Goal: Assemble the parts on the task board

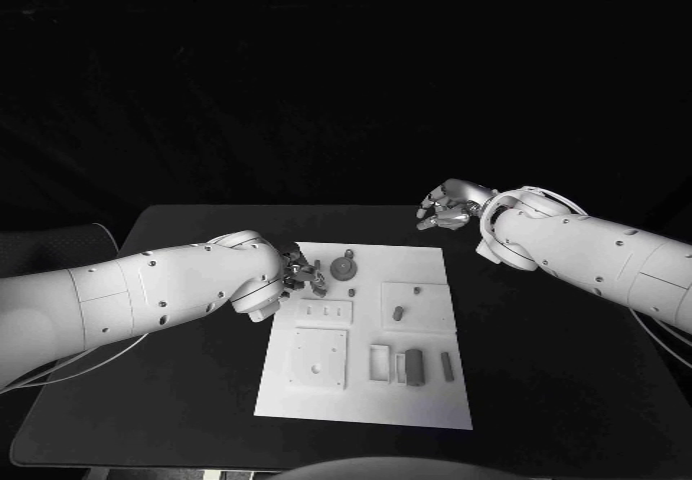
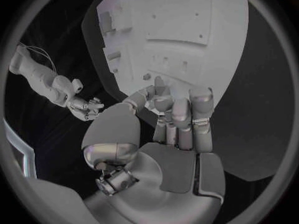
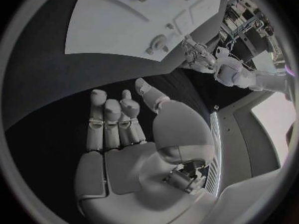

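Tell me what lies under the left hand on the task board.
The left hand is over the task board's far left corner, beside a round grey part. Its fingers curl over white board surface. They most likely pinch a part.

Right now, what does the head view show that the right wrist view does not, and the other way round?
Head view: the near end of the task board, with the grey bars and the square plate on it. Right wrist view: the palm of the right robot hand, fingers partly curled, holding nothing, above the black table. Both: the board's far end, the round part and the left robot hand beside it.
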